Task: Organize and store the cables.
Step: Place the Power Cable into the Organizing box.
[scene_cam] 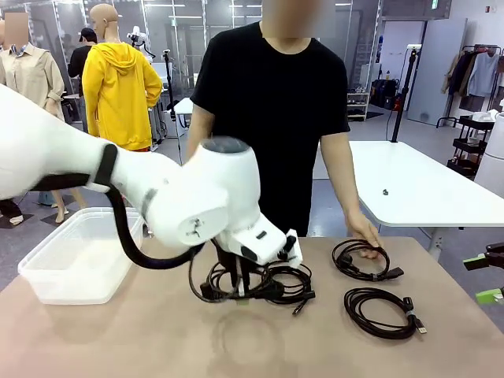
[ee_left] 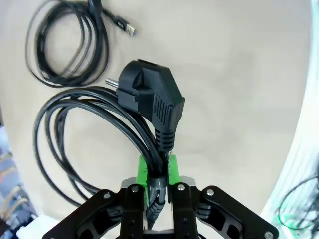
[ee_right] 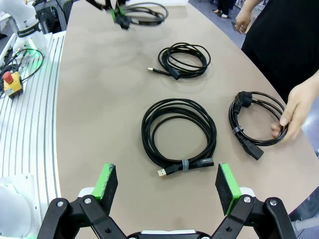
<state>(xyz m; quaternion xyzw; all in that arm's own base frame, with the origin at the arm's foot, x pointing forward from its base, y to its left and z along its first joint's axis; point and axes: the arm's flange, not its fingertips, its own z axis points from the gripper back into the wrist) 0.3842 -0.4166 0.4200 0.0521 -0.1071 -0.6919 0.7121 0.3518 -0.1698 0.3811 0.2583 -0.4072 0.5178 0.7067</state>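
The cables are gathered as four black coils, three of them lying on the tan table. The power cord coil is hanging above the table, about midway along it, and the left gripper is pinching it. The gripper's green pads are pressing together on the bundled strands just below the plug. That coil is already clear of the table. A thinner coil is lying on the table close by.

The right gripper is hanging with its jaws spread wide and holding nothing, off to the right of a banded coil toward the table's right edge. A fourth coil is lying near the far edge, with the person's hand touching it.

These cords are looking light and limp. Raised from one point, the loops will likely be sagging and spreading, with the plug swinging as the heavy end. Gripping across all the strands, ideally at a tie band, should be keeping each coil together, though the smooth jackets may be sliding between the pads.

The tabletop is looking flat and matte. A clear plastic bin is sitting at the far left corner, and an open hall with white tables is stretching beyond.
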